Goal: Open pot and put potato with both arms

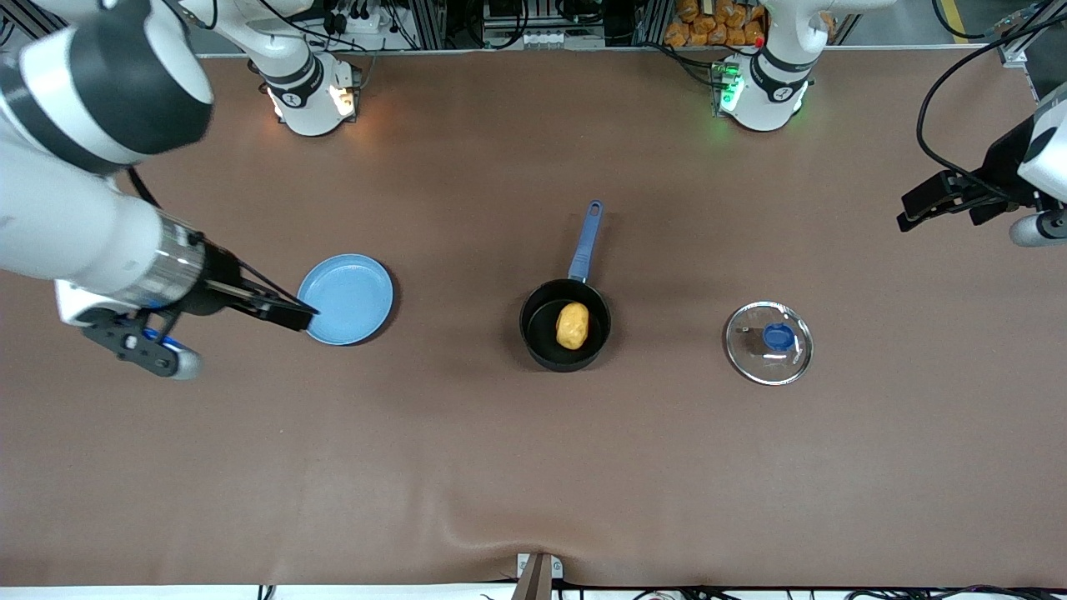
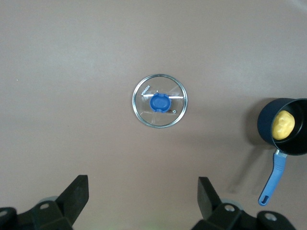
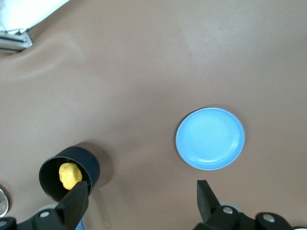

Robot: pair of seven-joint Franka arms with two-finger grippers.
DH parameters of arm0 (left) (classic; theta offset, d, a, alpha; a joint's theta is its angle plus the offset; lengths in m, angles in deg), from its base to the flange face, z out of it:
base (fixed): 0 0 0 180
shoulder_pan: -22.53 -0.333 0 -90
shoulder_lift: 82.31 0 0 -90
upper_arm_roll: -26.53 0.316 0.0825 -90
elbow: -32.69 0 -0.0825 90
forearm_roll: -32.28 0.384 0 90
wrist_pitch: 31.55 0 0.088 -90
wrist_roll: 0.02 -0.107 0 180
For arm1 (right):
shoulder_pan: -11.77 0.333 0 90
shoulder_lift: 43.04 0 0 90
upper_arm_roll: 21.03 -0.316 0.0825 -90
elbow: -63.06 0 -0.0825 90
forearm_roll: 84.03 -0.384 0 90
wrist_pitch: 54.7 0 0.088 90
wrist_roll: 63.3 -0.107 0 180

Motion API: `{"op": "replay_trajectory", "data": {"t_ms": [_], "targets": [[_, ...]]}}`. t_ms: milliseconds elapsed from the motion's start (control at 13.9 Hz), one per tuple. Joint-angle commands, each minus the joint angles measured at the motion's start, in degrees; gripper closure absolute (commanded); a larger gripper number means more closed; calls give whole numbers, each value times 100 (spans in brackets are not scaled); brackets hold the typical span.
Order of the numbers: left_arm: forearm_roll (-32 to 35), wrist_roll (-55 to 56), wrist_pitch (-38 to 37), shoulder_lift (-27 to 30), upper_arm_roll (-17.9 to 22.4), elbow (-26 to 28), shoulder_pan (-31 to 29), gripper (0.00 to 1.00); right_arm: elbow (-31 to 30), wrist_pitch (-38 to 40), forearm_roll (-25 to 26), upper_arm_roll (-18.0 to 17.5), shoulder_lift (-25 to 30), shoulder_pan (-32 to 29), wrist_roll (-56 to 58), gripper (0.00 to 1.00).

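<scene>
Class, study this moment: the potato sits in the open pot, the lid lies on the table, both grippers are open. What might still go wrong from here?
1. The pot's blue handle sticks out toward the bases; an arm sweeping low could knock the pot and spill the potato.
2. The right gripper hangs at the blue plate; dropping could nudge it.
3. The left gripper, up over the table's end, could clip the glass lid if lowered.

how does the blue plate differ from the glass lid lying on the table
The blue plate is opaque and solid light blue; the glass lid is clear with a metal rim. The lid carries a blue knob at its middle; the plate has none. The plate lies toward the right arm's end of the table, the lid toward the left arm's, with the pot between them. Both are round, flat on the table and untouched.
</scene>
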Motion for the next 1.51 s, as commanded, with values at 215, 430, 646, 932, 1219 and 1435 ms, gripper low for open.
{"op": "replay_trajectory", "data": {"t_ms": [215, 430, 646, 932, 1219, 1435], "targets": [[-157, -50, 42, -26, -28, -52, -7, 0, -391, 378, 538, 57, 853, -470, 2091, 0], [-210, -49, 42, -17, -37, -61, -6, 0, -1408, 318, 514, 356, 1634, -488, 2246, 0], [-297, -58, 42, -17, -28, -61, -32, 0, -3218, -567, 453, 567, 2820, -497, 2351, 0], [-298, -67, 33, -61, -28, -17, -76, 0, -3329, -368, 435, 796, 2991, -488, 3159, 0], [-298, -23, 42, -96, -28, -43, -59, 0, -3450, -272, 558, 761, 3086, -435, 3178, 0], [-289, -23, 42, -96, -28, -43, -59, 0, -3531, -306, 558, 761, 3149, -426, 3178, 0]]}}
